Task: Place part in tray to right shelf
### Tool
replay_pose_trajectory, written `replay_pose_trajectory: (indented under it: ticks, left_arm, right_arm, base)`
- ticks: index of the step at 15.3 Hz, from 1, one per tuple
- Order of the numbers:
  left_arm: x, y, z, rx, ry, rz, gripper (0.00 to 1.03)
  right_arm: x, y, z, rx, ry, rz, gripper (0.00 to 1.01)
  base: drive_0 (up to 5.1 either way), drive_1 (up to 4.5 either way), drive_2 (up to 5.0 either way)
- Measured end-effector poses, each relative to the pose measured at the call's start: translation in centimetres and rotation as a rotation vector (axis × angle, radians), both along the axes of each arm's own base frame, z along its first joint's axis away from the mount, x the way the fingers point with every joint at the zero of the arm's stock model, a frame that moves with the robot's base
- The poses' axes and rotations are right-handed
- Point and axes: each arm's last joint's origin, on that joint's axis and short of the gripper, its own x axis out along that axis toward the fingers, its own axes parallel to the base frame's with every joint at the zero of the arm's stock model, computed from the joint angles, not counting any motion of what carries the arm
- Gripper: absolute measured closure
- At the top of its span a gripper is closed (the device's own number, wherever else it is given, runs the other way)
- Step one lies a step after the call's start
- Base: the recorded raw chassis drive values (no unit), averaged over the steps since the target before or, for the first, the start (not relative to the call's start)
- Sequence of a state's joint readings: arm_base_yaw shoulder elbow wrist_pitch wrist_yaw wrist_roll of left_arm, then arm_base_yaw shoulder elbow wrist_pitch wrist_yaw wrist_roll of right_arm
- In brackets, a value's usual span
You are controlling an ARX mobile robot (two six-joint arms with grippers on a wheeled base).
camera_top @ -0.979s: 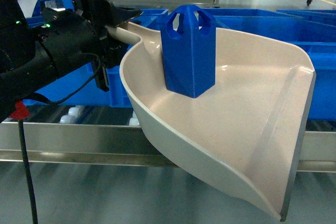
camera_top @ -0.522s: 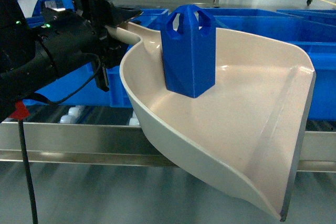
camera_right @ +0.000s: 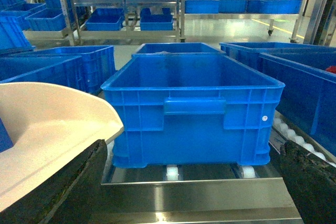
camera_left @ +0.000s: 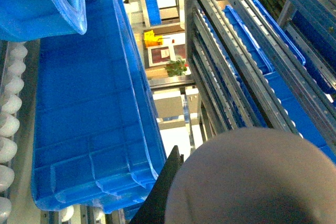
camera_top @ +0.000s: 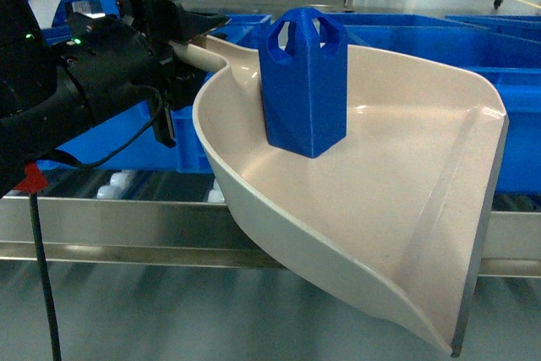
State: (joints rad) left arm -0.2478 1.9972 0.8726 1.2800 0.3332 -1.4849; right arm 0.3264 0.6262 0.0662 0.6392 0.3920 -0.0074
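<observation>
Head view: nothing has shifted over the last second. The part (camera_top: 304, 82) stands upright in the tray (camera_top: 406, 209), which is held by its handle in the left fingers (camera_top: 173, 44) before the shelf rail (camera_top: 127, 221). Right fingers (camera_right: 194, 192) gape wide, empty, facing a crate (camera_right: 191, 108); delivery looks paused.
</observation>
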Motion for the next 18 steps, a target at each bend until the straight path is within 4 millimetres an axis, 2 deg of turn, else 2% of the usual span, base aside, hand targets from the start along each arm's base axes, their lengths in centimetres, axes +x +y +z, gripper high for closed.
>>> replay_pose_trajectory:
  ticks: [6, 7, 8, 9, 10, 11, 14, 18]
  left_arm:
    - [0.0, 0.0, 0.0, 0.000, 0.000, 0.000, 0.91]
    - [-0.1, -0.1, 0.1, 0.036, 0.092, 0.054, 0.91]
    - [-0.7, -0.1, 0.8, 0.115, 0.160, 0.156, 0.91]
    - [-1.3, 0.0, 3.0, 0.136, 0.129, 0.187, 0.91]
    - [-1.6, 0.1, 4.4, 0.121, 0.064, 0.192, 0.91]
    - [-1.7, 0.1, 4.8, 0.118, 0.046, 0.187, 0.91]
    - [-2.1, 0.8, 3.7, 0.128, 0.069, 0.192, 0.91]
    - [-2.2, 3.2, 5.8, 0.094, -0.003, 0.276, 0.91]
  right_arm:
    - [0.0, 0.0, 0.0, 0.000, 0.000, 0.000, 0.03]
    - [0.0, 0.0, 0.0, 0.000, 0.000, 0.000, 0.03]
    - [0.0, 0.0, 0.0, 0.000, 0.000, 0.000, 0.03]
    - [0.0, 0.0, 0.0, 0.001, 0.000, 0.000, 0.03]
    - [0.0, 0.0, 0.0, 0.000, 0.000, 0.000, 0.03]
    - [0.0, 0.0, 0.0, 0.001, 0.000, 0.000, 0.03]
    - [0.0, 0.0, 0.0, 0.000, 0.000, 0.000, 0.03]
    - [0.0, 0.0, 0.0, 0.000, 0.000, 0.000, 0.03]
  base:
    - [0.0, 0.00, 0.0]
    - [0.0, 0.00, 0.0]
    - [0.0, 0.00, 0.0]
    - [0.0, 0.00, 0.0]
    - [0.0, 0.00, 0.0]
    - [0.0, 0.00, 0.0]
    - [0.0, 0.00, 0.0]
    - [0.0, 0.00, 0.0]
